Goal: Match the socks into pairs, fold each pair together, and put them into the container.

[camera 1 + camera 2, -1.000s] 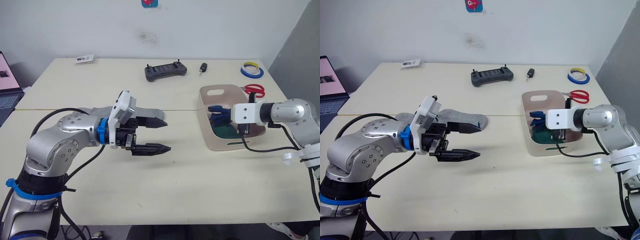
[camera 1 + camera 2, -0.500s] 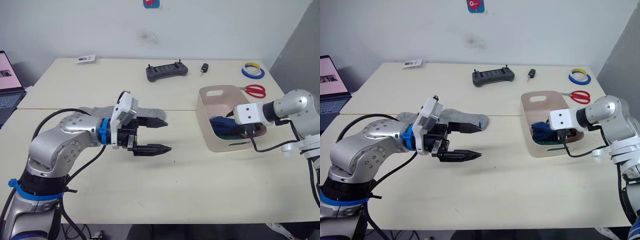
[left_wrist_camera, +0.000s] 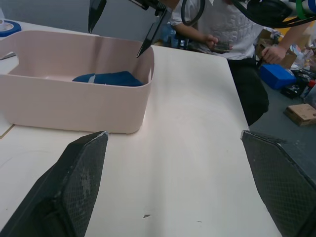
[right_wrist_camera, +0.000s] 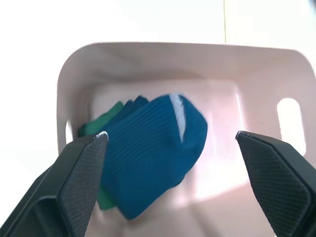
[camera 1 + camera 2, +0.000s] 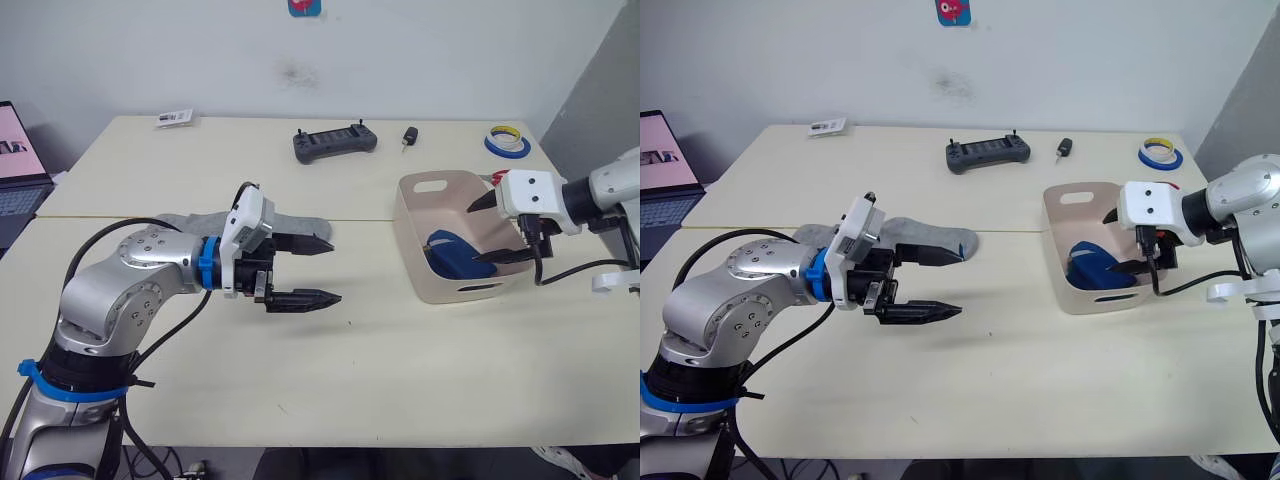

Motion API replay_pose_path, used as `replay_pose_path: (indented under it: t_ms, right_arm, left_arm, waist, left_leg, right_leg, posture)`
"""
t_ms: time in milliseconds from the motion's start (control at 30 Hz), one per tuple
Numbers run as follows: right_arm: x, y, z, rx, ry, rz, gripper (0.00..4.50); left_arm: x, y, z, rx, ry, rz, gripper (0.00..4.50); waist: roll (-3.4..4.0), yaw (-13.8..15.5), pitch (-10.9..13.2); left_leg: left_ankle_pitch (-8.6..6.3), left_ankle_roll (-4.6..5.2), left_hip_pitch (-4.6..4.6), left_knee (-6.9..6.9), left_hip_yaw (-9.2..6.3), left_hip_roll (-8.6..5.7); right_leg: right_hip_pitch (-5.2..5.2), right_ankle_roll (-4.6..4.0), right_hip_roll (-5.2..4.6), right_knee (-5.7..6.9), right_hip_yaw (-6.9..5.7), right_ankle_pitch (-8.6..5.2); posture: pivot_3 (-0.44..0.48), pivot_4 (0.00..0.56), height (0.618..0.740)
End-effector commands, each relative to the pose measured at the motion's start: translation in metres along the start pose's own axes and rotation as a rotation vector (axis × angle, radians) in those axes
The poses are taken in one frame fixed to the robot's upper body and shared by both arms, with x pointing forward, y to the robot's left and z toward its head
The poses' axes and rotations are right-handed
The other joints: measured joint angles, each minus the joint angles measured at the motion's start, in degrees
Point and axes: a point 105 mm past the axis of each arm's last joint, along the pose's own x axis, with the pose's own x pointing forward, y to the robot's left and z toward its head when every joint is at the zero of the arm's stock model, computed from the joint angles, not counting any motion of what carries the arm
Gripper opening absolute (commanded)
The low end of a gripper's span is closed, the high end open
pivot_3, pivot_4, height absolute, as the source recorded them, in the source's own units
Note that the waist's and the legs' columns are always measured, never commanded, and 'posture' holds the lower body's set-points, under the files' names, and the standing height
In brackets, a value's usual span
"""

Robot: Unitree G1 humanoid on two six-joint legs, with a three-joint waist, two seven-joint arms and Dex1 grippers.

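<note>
container (image 5: 440, 285) sits on the table (image 5: 400, 370) at our right side. blue pair (image 4: 153, 148) lies inside it, on top of the green pair (image 4: 101, 123), of which just an edge shows. right gripper (image 5: 500, 228) hangs above the container's far-right rim, fingers spread wide, nothing held. left gripper (image 5: 318, 270) is above the table centre-left, fingers apart, empty, pointing twd the container. grey socks (image 5: 930, 238) lie flat on the table just behind the left gripper, partly hidden by the arm; we see what is prob. two, overlapped.
</note>
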Motion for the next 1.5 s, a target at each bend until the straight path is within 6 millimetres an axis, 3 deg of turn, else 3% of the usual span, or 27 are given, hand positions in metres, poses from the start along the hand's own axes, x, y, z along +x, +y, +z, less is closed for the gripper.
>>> replay_pose_path:
  t_ms: [33, 167, 267, 333, 500, 667, 867, 967, 1167, 1500]
  right_arm:
    - [-0.026, -0.015, 0.012, -0.006, -0.070, -0.184, 4.46]
    - [-0.034, -0.015, 0.023, 0.003, -0.192, -0.378, 4.46]
    - [-0.031, -0.001, 0.032, 0.045, -0.291, -0.475, 4.46]
    - [-0.018, 0.022, 0.041, 0.094, -0.362, -0.480, 4.46]
    - [0.004, 0.064, 0.057, 0.241, -0.472, -0.368, 4.46]
    - [0.010, 0.072, 0.063, 0.261, -0.479, -0.308, 4.46]
    - [0.012, 0.069, 0.071, 0.256, -0.501, -0.289, 4.46]
    - [0.014, 0.067, 0.076, 0.251, -0.516, -0.293, 4.46]
    - [0.023, 0.072, 0.089, 0.226, -0.517, -0.266, 4.46]
    - [0.029, 0.076, 0.096, 0.240, -0.522, -0.268, 4.46]
  left_arm:
    - [-0.017, 0.011, 0.003, 0.036, -0.039, 0.124, 4.50]
    - [-0.050, 0.031, -0.014, 0.034, -0.050, 0.360, 4.50]
    - [-0.083, 0.041, -0.034, 0.009, -0.042, 0.551, 4.50]
    - [-0.117, 0.047, -0.056, -0.004, -0.025, 0.744, 4.50]
    - [-0.180, 0.037, -0.106, -0.086, 0.009, 1.073, 4.50]
    - [-0.201, 0.026, -0.127, -0.148, 0.005, 1.197, 4.50]
    - [-0.202, 0.030, -0.128, -0.179, -0.030, 1.236, 4.50]
    - [-0.188, 0.044, -0.120, -0.169, -0.058, 1.207, 4.50]
    - [-0.144, 0.090, -0.105, -0.236, -0.111, 1.132, 4.50]
    - [-0.106, 0.159, -0.109, -0.308, -0.059, 1.222, 4.50]
  waist:
    - [0.00, 0.00, 0.00]
    - [0.00, -0.09, 0.00]
    - [0.00, -0.07, -0.01]
    - [0.01, 0.00, -0.01]
    - [0.02, -0.03, -0.02]
    - [-0.09, 0.23, -0.08]
    - [-0.11, 0.18, -0.09]
    - [-0.11, 0.22, -0.09]
    - [-0.15, 0.26, -0.11]
    - [-0.18, 0.18, -0.12]
  left_leg:
    - [0.00, 0.00, 0.00, 0.00, 0.02, 0.00]
    - [0.00, 0.00, 0.02, -0.06, -0.01, 0.03]
    - [0.00, 0.01, 0.02, -0.06, -0.05, 0.07]
    - [-0.01, 0.02, 0.01, -0.06, -0.03, 0.05]
    - [-0.03, 0.05, 0.04, -0.08, -0.01, 0.01]
    - [-0.04, 0.06, 0.05, -0.08, -0.06, -0.01]
    - [-0.04, 0.06, 0.04, -0.10, -0.08, -0.01]
    - [-0.04, 0.06, 0.04, -0.10, -0.10, -0.01]
    - [-0.03, 0.06, 0.02, -0.08, -0.11, -0.05]
    - [-0.03, 0.05, 0.01, -0.01, -0.10, -0.04]
  right_leg:
    - [-0.01, 0.00, 0.00, 0.00, 0.02, 0.00]
    - [-0.02, 0.00, 0.00, 0.00, 0.00, 0.00]
    - [-0.01, -0.01, 0.02, 0.03, -0.03, 0.00]
    - [-0.03, 0.00, 0.00, 0.06, -0.01, 0.00]
    - [0.00, 0.00, -0.08, 0.06, -0.01, 0.00]
    - [0.03, 0.01, -0.12, 0.05, -0.09, 0.00]
    - [0.04, 0.01, -0.11, 0.01, -0.12, 0.00]
    - [0.03, 0.01, -0.11, 0.03, -0.15, 0.00]
    - [0.05, 0.01, -0.10, 0.03, -0.18, 0.00]
    - [0.03, 0.01, -0.02, 0.08, -0.16, 0.01]
  posture:
    - [0.000, 0.150, 0.740]
    - [0.000, 0.150, 0.740]
    - [0.000, 0.150, 0.740]
    - [0.000, 0.150, 0.740]
    - [0.000, 0.150, 0.740]
    - [0.000, 0.150, 0.740]
    - [0.000, 0.150, 0.740]
    - [0.000, 0.150, 0.740]
    - [0.000, 0.150, 0.740]
    - [0.000, 0.150, 0.740]
